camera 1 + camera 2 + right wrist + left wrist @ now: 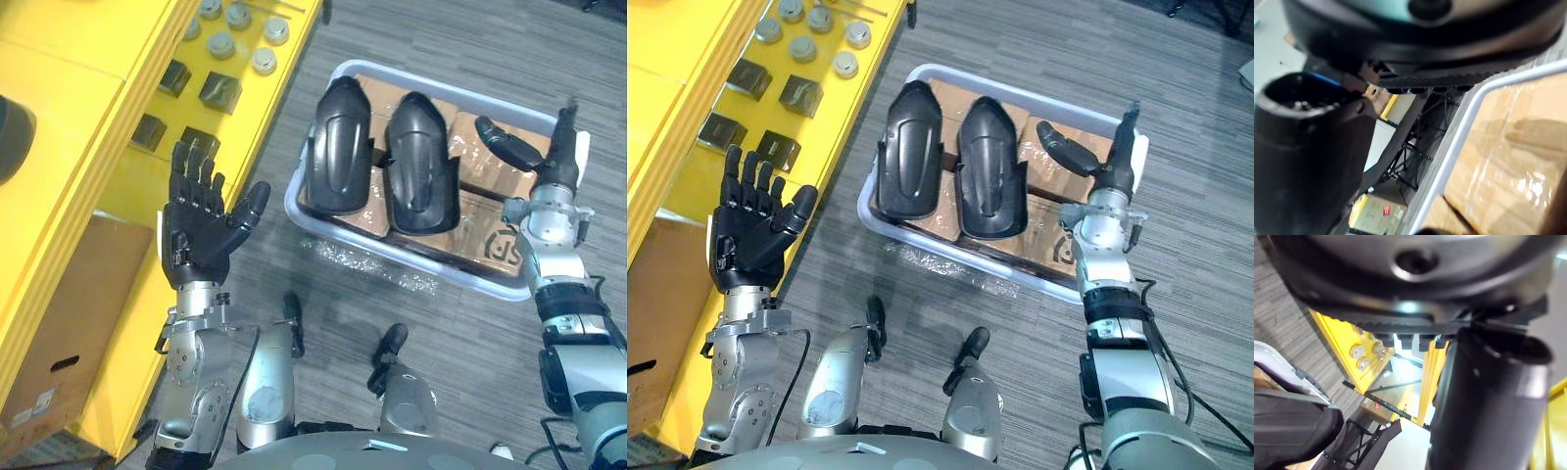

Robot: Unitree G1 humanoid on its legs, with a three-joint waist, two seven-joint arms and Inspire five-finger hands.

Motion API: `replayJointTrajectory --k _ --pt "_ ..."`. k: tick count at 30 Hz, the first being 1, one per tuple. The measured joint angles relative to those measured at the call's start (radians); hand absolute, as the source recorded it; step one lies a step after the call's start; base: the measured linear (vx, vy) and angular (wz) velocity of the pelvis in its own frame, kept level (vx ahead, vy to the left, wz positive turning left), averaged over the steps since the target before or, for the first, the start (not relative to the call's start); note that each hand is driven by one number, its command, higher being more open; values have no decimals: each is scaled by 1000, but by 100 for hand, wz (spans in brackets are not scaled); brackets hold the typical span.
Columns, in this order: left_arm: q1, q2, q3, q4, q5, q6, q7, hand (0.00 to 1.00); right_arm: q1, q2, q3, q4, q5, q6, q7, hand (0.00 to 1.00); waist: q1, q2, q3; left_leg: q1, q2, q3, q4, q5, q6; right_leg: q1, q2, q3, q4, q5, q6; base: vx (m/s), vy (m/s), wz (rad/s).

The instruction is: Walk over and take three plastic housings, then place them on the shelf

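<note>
Grey striped carpet (441,39) covers the floor of a workroom, with a yellow shelf (88,39) running along the nine-to-eleven o'clock side of the head view. Round metal parts (220,44) and dark square blocks (219,91) sit in rows on one of its levels, and a cardboard box (69,323) is tucked beneath it at about eight o'clock.

At one o'clock, a pale plastic bin (470,276) stands on the carpet, just clear of the shelf. Two black plastic housings lie in it side by side, not quite touching, their rounded ends toward twelve o'clock: the left housing (338,147) and the right housing (421,162). Both rest on brown film-wrapped cartons (485,157) that line the bin's bottom.

The robot's left hand (196,230) is raised at nine o'clock over the shelf's front edge — palm toward the camera, fingers straight and spread wide, thumb angled toward the bin, nothing in it.

The right hand (551,157) is held over the bin's three o'clock end above the wrapped cartons, seen edge-on with fingers straight and thumb reaching toward the right housing but apart from it — empty as well. Whether it touches the cartons cannot be told.
</note>
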Motion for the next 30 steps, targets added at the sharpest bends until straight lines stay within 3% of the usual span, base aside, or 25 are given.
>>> replayJointTrajectory --k 4,10,12,15,16,22,30 --pt "-7 17 -11 6 0 -2 -16 100 -58 0 64 61 -47 53 54 100 22 6 20 -18 -5 -7 2 6 8 -9 -3 -11 2 4 -1 -37 29 7" --pt "-2 18 -23 27 0 -4 -29 100 -86 -43 137 86 -157 126 121 100 26 10 22 -33 -7 -15 -2 16 11 -19 -4 -19 6 4 -1 -39 12 5" --pt "-4 18 -36 46 -1 -4 -26 100 -109 -52 142 102 -181 187 124 100 26 23 30 -32 -7 -15 -10 26 10 -25 -5 -19 15 2 -4 -78 19 1" --pt "-4 18 -58 47 -4 -4 -25 100 -130 -73 158 135 -192 227 122 100 30 38 38 -29 -14 -15 -39 48 9 -37 -10 -20 23 0 -6 -77 13 3" --pt "-4 17 -62 49 -7 -1 -25 100 -138 -74 160 141 -207 235 119 0 29 44 41 -27 -16 -15 -54 60 8 -41 -10 -20 23 0 -6 -101 2 4" --pt "-11 15 -115 98 -45 0 -30 100 -205 -79 187 199 -340 322 97 0 38 55 46 -10 -27 -17 -128 111 1 -59 -17 -29 39 -8 -19 -78 8 4" --pt "-8 -3 -137 138 -95 2 -36 100 -265 -126 187 274 -416 367 62 0 50 69 44 28 -54 -24 -230 172 0 -58 -32 -50 46 -10 -21 -24 23 8"
